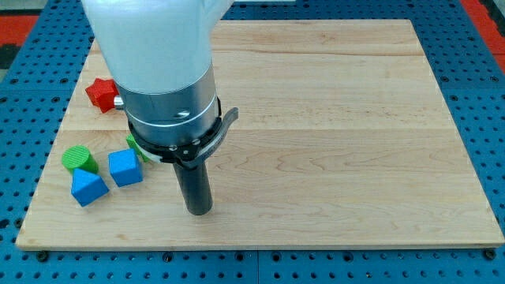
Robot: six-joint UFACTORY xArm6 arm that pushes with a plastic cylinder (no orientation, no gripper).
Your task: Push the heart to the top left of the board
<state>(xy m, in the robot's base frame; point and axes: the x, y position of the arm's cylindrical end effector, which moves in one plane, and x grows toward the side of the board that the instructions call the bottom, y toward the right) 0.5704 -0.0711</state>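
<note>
My tip (199, 210) rests on the bare wooden board (339, 158) near the view's bottom edge, touching no block; the arm ends in a plain dark rod, so it has no fingers to spread or close and it carries nothing. Just to the view's left of my tip lie two blue blocks: a blue cube (125, 168) nearest it, and beyond that a second blue block (88, 188), angular in shape, slightly nearer the view's bottom. Above that second blue block, still to the left of my tip, stands a green cylinder (79, 159). A sliver of another green block (136, 147) shows up and to the left of my tip, tucked against the arm's metal collar (170, 110); its shape cannot be made out. Farthest from my tip, toward the view's top left, a red star-shaped block (101, 93) sits near the board's left edge, partly behind the collar. No heart can be identified with certainty; it may be the hidden green block. A blue pegboard table (473, 47) surrounds the board.
</note>
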